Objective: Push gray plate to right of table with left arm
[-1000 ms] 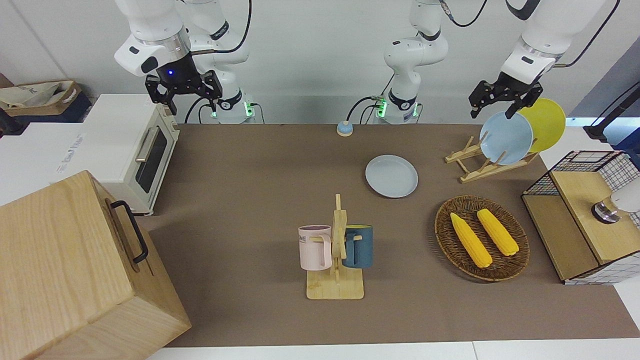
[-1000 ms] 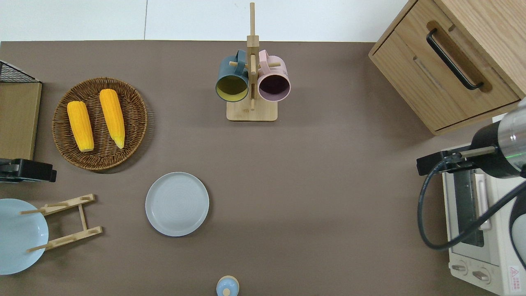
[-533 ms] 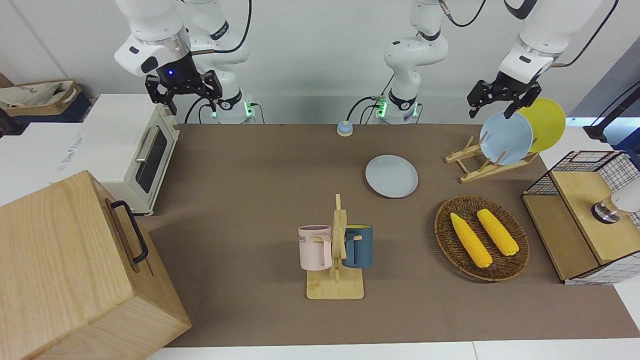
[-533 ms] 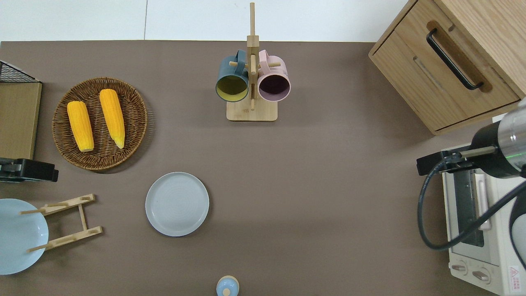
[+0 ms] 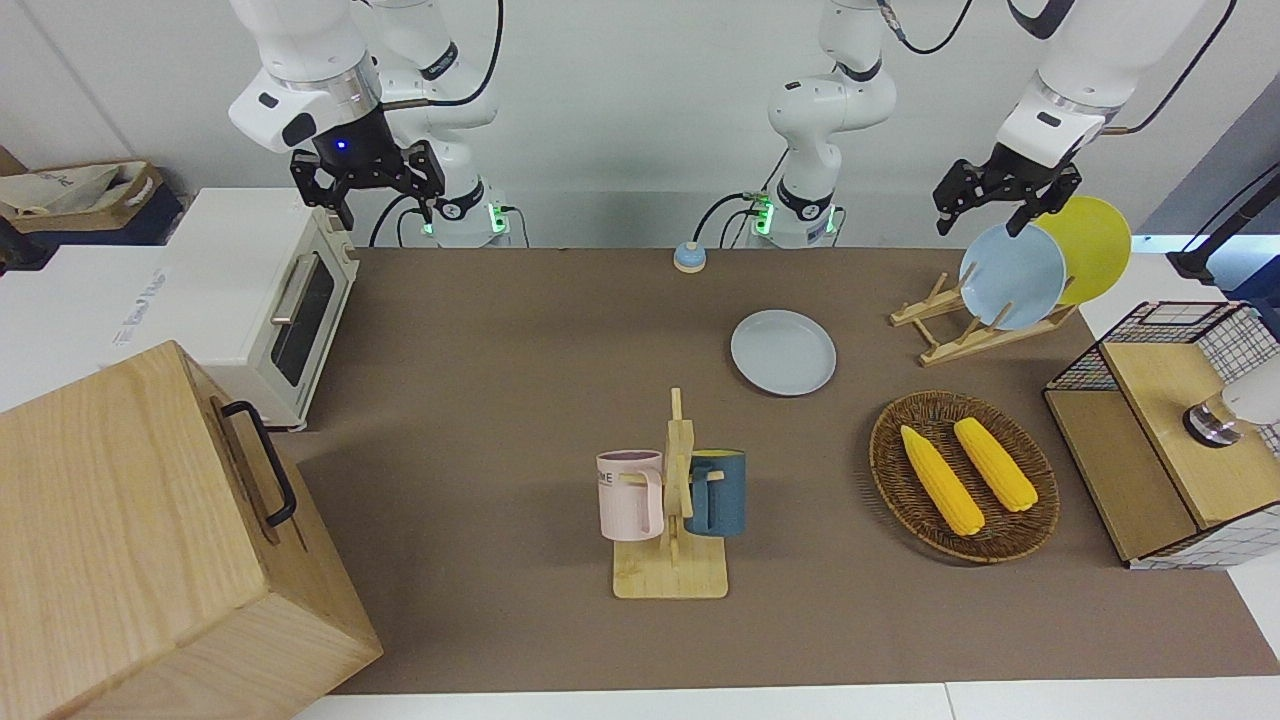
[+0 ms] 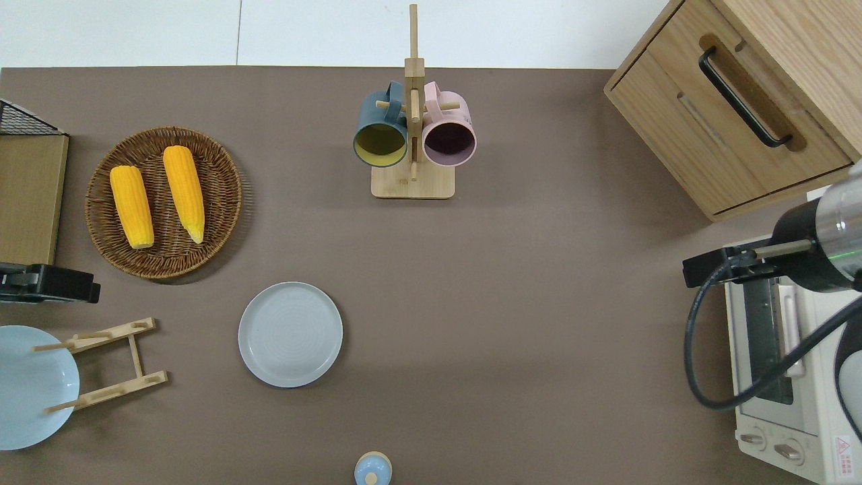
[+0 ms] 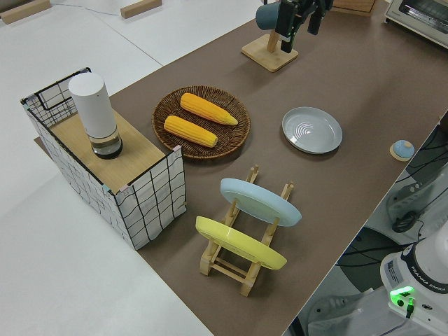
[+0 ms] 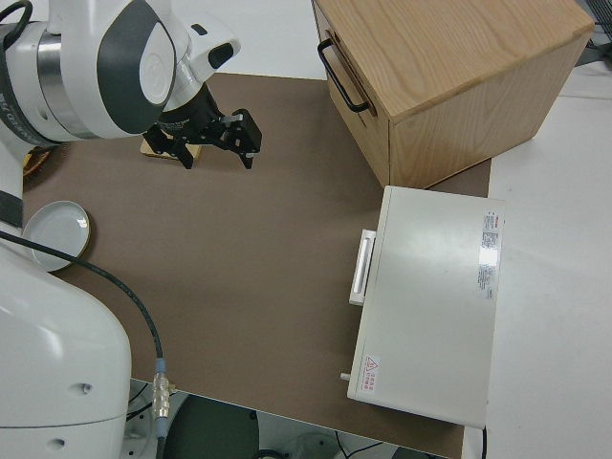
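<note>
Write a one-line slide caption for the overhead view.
Gray plate lies flat on the brown table, between the dish rack and open tabletop, before the left gripper reaches it.

Gray plate (image 6: 290, 334) flat (upright) on table (image 6: 512, 303)

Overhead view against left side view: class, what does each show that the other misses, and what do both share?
Only the overhead view shows the pink mug on the mug rack. Only the left side view shows the yellow plate in the dish rack and the white cylinder on the wire crate. Both show the gray plate and the basket's two corn cobs.
</note>
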Controlling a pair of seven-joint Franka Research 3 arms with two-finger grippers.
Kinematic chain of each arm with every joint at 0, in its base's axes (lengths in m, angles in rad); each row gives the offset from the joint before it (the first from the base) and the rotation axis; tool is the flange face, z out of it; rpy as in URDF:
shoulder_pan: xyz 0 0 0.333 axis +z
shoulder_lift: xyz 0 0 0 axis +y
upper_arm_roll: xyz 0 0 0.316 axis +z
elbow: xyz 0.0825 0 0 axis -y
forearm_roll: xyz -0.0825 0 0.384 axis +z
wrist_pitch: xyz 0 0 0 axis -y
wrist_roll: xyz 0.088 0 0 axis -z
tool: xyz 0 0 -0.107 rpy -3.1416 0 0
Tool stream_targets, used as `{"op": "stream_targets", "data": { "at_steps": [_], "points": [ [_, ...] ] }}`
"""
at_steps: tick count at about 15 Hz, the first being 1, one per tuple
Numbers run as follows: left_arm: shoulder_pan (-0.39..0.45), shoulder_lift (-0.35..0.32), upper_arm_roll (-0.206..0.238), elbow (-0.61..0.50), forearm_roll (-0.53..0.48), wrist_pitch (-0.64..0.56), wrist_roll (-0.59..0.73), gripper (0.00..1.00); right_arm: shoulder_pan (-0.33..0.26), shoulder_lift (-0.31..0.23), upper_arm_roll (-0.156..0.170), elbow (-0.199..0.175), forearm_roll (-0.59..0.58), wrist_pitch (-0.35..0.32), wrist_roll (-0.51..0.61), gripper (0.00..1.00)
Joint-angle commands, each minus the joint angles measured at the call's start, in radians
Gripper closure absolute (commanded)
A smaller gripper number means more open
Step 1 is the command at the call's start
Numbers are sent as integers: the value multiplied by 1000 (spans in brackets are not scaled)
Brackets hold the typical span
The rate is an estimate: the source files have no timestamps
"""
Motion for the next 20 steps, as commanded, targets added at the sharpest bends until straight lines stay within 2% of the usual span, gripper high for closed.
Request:
{"op": "stream_targets", "data": {
  "at_steps": [1,7,10,14,20],
  "points": [
    [-12,-9,1,-32,-26,-10,-20,7,-11,-8,6,1,8,-12,-3,17],
    [-18,-113,-6,-250,-50,139,-38,9,-11,-8,4,1,8,-12,-3,17],
    [-35,-166,-34,-377,-58,249,-98,9,-11,-8,6,1,8,-12,-1,17],
    [-63,-178,-55,-500,-63,367,-106,9,-11,-8,6,-1,8,-12,-3,17],
    [-95,-164,-57,-686,-64,597,-109,9,-11,-8,4,0,8,-12,-3,17]
  ]
}}
